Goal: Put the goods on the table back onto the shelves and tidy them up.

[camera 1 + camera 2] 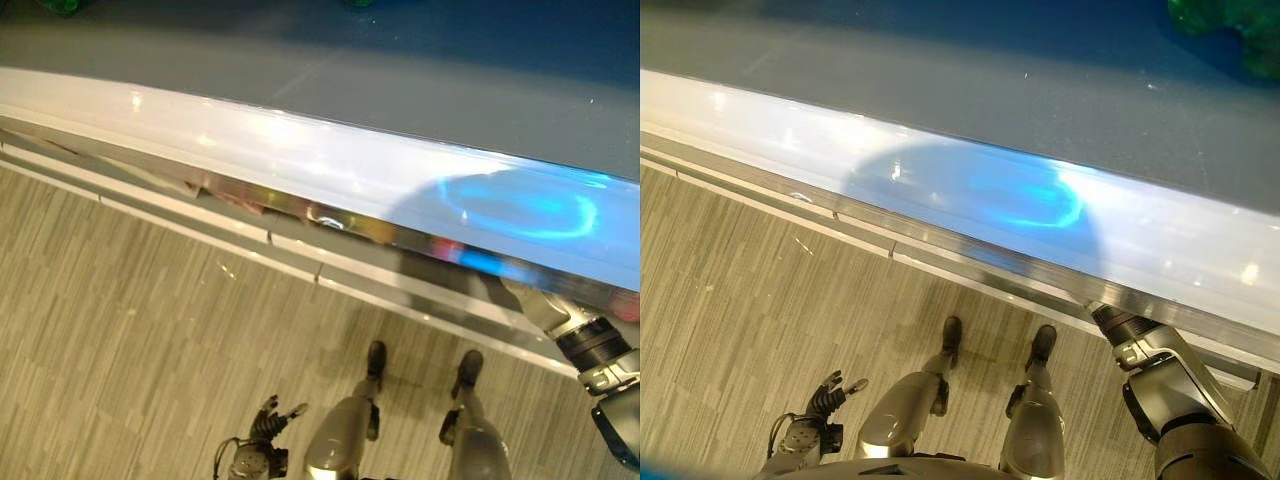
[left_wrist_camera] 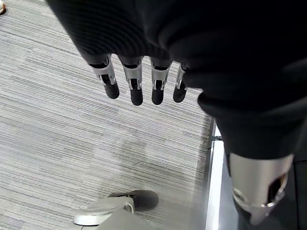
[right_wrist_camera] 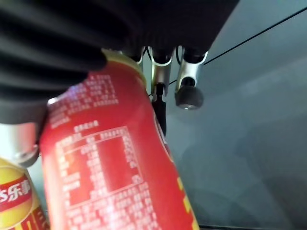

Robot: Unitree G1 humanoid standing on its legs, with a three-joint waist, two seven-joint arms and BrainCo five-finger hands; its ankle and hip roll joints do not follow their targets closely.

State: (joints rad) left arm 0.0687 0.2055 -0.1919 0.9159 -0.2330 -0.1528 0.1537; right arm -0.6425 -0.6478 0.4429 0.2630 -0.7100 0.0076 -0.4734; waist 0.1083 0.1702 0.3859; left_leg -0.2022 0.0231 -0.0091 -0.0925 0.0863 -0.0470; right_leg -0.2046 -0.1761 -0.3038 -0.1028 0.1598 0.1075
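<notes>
Your right hand (image 3: pixel 158 72) is clamping a red can (image 3: pixel 115 172), apparently under the shelf (image 1: pixel 300 150) edge; your left hand (image 2: pixel 139 81) is hanging relaxed, fingers apart, over open floor (image 2: pixel 72 143).

Shelf (image 1: pixel 300 150): crosses ahead, above floor (image 1: pixel 120 340). Right hand (image 3: pixel 163 76): reaches under shelf's right part, wrapped round can (image 3: pixel 115 167); second can (image 3: pixel 17 201) just beside it. Left hand (image 2: pixel 136 81): low, in front of shelf, over floor.

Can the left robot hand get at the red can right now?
Probably not. The left robot hand hangs low over the floor, while the red can is in the right robot hand, under the shelf.
</notes>
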